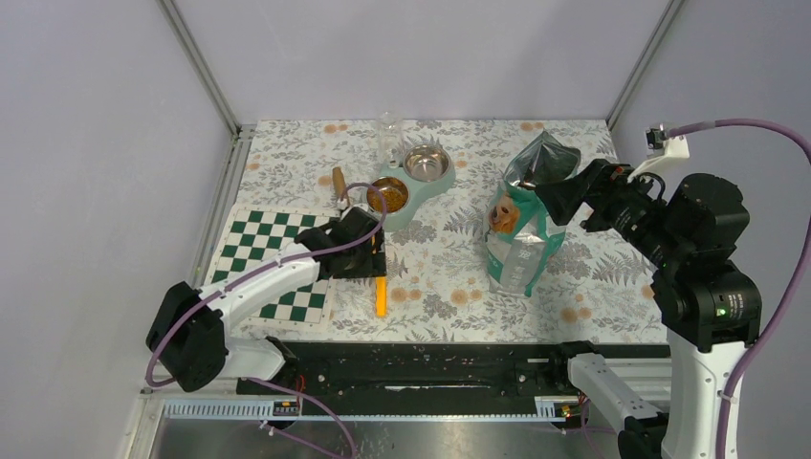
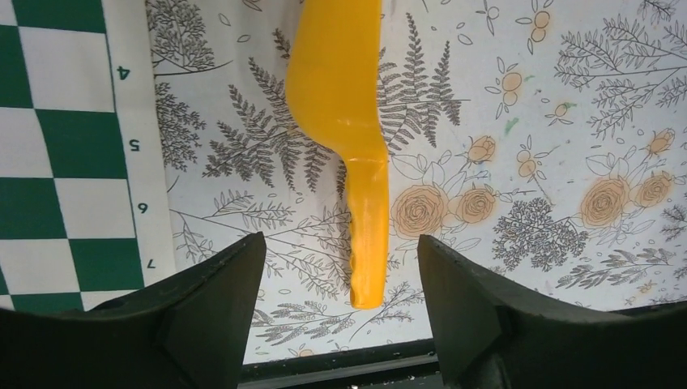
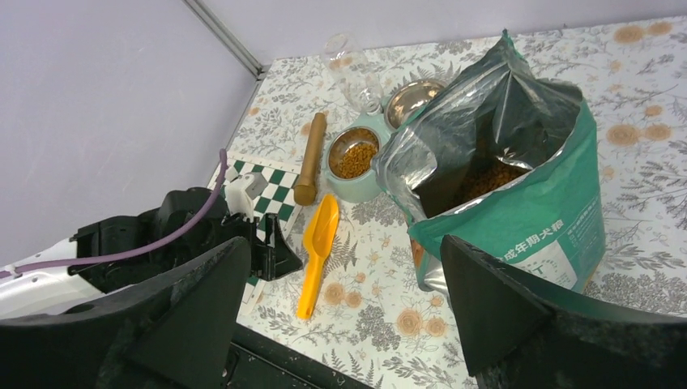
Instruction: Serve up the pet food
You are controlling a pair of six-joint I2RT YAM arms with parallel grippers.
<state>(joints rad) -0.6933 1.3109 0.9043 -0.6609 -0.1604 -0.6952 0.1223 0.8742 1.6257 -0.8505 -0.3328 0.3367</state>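
Brown pet food [image 3: 355, 160] fills the near bowl of a teal double feeder [image 1: 417, 199]; it also shows in the top view [image 1: 389, 196]. More kibble [image 3: 490, 180] lies inside the open teal-and-silver bag [image 1: 521, 234]. The orange scoop [image 2: 340, 81] lies flat on the floral cloth, also seen in the top view [image 1: 381, 296]. My left gripper [image 2: 340, 253] hovers open over it, the handle [image 2: 369, 235] between the jaws and untouched. My right gripper [image 3: 344, 253] is open and empty, held high beside the bag's mouth [image 1: 555, 199].
The feeder's far steel bowl [image 1: 427, 164] is empty, with a clear bottle [image 1: 389, 139] behind it. A wooden roller [image 1: 339, 186] lies left of the feeder. A green-and-white chessboard [image 1: 277, 263] lies at the left. The black rail [image 1: 430, 368] runs along the near edge.
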